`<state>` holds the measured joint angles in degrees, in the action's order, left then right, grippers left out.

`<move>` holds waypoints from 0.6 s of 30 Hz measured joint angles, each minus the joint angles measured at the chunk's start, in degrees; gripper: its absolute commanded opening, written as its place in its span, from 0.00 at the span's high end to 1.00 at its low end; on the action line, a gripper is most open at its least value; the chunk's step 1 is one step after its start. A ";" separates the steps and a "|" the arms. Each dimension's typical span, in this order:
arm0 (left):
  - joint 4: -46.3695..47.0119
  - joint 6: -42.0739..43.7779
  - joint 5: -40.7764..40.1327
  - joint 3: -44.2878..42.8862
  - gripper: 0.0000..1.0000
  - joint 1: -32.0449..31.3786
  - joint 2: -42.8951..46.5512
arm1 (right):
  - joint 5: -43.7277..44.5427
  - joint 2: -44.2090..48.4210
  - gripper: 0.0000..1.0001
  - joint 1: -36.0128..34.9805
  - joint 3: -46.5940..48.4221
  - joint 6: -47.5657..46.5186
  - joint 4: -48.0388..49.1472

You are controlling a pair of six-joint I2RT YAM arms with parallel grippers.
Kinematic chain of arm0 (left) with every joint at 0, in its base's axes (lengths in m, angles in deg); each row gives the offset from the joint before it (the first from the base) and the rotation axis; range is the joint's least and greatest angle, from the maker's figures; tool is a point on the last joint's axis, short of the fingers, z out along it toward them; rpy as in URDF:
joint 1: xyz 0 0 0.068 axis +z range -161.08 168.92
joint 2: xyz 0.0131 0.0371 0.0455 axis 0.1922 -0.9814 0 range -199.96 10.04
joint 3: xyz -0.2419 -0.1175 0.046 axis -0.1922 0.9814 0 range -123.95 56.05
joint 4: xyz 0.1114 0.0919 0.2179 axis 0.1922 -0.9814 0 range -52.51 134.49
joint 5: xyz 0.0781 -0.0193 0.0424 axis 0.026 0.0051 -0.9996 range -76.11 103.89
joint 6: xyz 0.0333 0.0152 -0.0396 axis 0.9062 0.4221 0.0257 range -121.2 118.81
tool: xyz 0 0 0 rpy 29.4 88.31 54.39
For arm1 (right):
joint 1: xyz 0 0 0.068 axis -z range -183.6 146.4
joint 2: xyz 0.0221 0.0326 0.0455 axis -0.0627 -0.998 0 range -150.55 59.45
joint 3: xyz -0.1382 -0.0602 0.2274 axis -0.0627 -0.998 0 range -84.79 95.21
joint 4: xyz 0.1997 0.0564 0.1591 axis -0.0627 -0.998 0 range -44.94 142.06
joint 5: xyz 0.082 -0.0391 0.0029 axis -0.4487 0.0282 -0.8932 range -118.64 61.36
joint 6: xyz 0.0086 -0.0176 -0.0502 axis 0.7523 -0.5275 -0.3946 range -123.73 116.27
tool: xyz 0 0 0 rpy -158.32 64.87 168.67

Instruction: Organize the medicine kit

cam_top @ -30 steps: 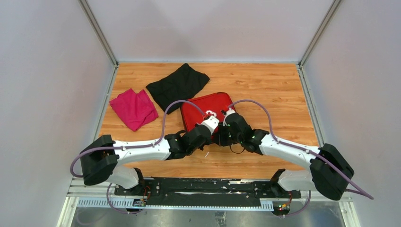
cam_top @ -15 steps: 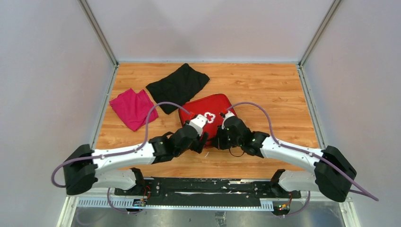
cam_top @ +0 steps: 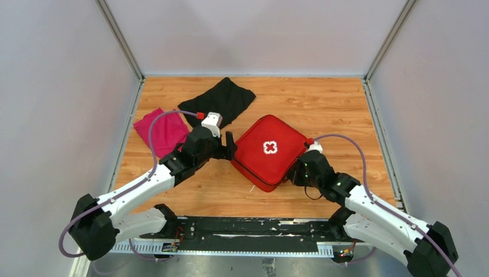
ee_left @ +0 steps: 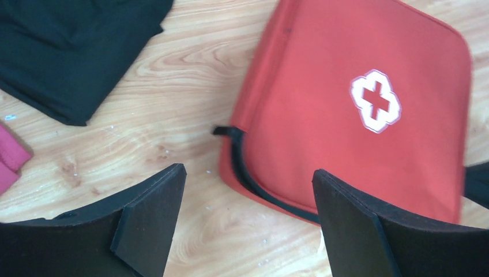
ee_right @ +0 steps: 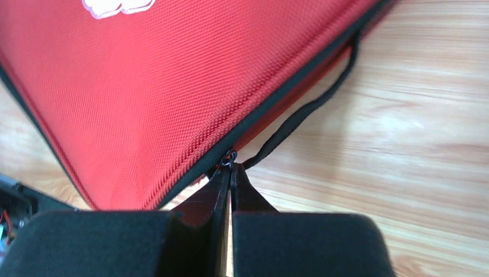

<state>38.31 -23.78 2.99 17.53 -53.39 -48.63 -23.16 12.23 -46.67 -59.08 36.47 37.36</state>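
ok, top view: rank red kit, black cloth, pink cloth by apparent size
1. red kit
2. black cloth
3. pink cloth
The cloths look close and the left arm covers part of each, so 2 and 3 are unsure.

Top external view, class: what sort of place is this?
Probably a robot test cell: white walls enclose a wooden table, left arm and right arm bolted at its near edge, a medicine kit laid out.

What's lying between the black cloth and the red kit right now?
Only bare wooden table. The left wrist view shows the black cloth and the medicine kit apart, with nothing on the strip between them.
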 measured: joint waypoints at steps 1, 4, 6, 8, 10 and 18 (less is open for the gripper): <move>0.72 -0.17 1.64 -0.17 0.10 1.99 -1.44 | 0.39 1.36 1.00 1.62 -0.09 0.00 -1.55; 2.78 -0.96 5.99 -0.46 0.09 5.90 -5.84 | 0.57 3.58 1.00 5.73 -0.09 -0.04 -4.59; 4.68 -1.57 9.84 -1.16 0.09 7.21 -10.03 | 0.44 4.96 1.00 8.24 -0.15 -0.04 -6.14; 6.38 -2.19 13.66 -2.21 0.11 7.43 -13.97 | -0.28 5.84 1.00 10.45 -0.37 -0.07 -6.99; 8.37 -2.91 17.92 -3.87 0.14 7.45 -18.38 | -1.07 6.14 1.00 12.07 -0.46 -0.15 -7.56; 13.05 -4.15 27.45 -6.16 0.26 7.48 -26.25 | -2.89 5.70 1.00 13.22 -0.44 -3.08 -7.63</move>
<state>51.36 -27.94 30.45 11.36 -45.91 -74.88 -26.05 17.94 -33.44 -59.52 33.39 29.73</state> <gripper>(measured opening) 0.752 0.017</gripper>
